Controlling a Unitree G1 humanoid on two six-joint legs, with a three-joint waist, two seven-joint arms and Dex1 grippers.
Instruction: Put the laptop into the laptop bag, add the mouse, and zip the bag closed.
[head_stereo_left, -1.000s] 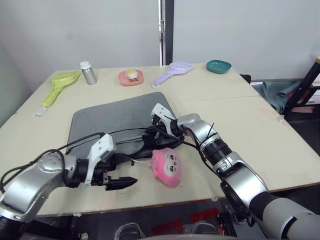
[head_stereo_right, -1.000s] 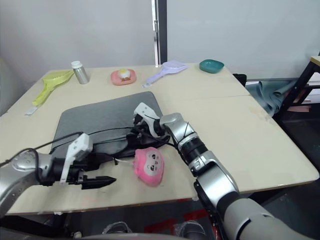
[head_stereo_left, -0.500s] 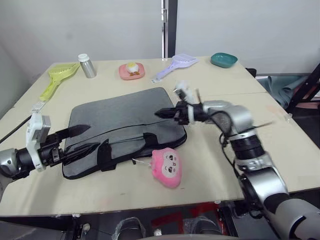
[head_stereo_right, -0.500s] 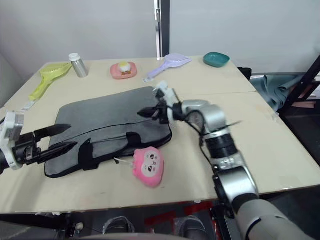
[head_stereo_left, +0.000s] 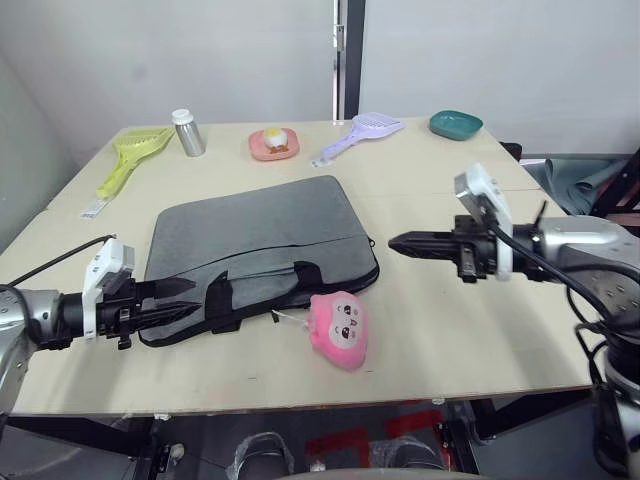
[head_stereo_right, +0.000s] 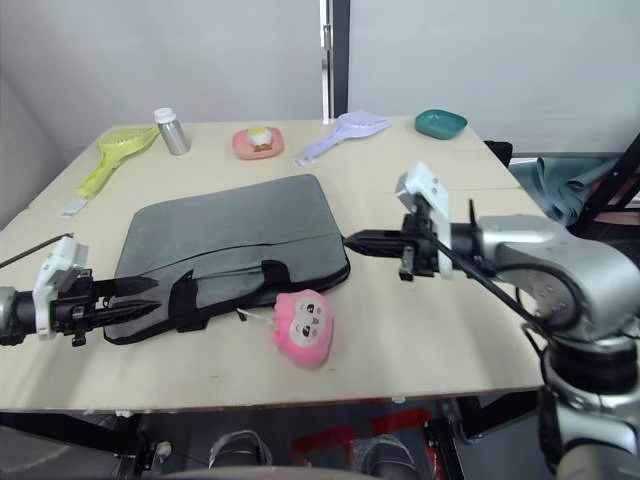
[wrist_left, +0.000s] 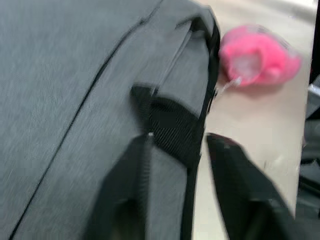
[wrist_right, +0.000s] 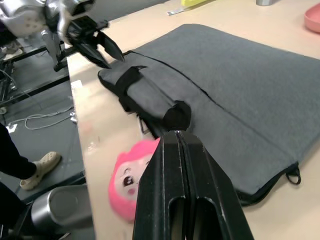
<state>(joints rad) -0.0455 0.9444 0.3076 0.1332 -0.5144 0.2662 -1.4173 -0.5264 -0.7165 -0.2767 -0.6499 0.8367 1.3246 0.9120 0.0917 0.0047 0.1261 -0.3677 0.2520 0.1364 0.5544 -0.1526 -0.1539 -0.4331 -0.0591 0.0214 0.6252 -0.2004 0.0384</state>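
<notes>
The grey laptop bag (head_stereo_left: 255, 232) lies flat in the middle of the table, its black strap handles (head_stereo_left: 262, 283) on the near side. My left gripper (head_stereo_left: 188, 298) is at the bag's near-left corner, level with the table. Its fingers stand a little apart over the fabric and strap (wrist_left: 172, 125), and I cannot tell whether they touch. My right gripper (head_stereo_left: 394, 242) hovers just right of the bag, shut and empty, pointing at the zipper pull (wrist_right: 294, 176) on the bag's corner. The laptop and the mouse are out of view.
A pink plush toy (head_stereo_left: 338, 328) lies close in front of the bag. Along the far edge stand a yellow scoop (head_stereo_left: 130, 155), a silver bottle (head_stereo_left: 184, 132), a pink dish (head_stereo_left: 274, 143), a purple scoop (head_stereo_left: 362, 130) and a teal bowl (head_stereo_left: 455, 124).
My right gripper has drawn back to the right, off the bag, still shut. My left gripper has settled at the bag's near-left corner and its fingers have narrowed. The camera has shifted.
</notes>
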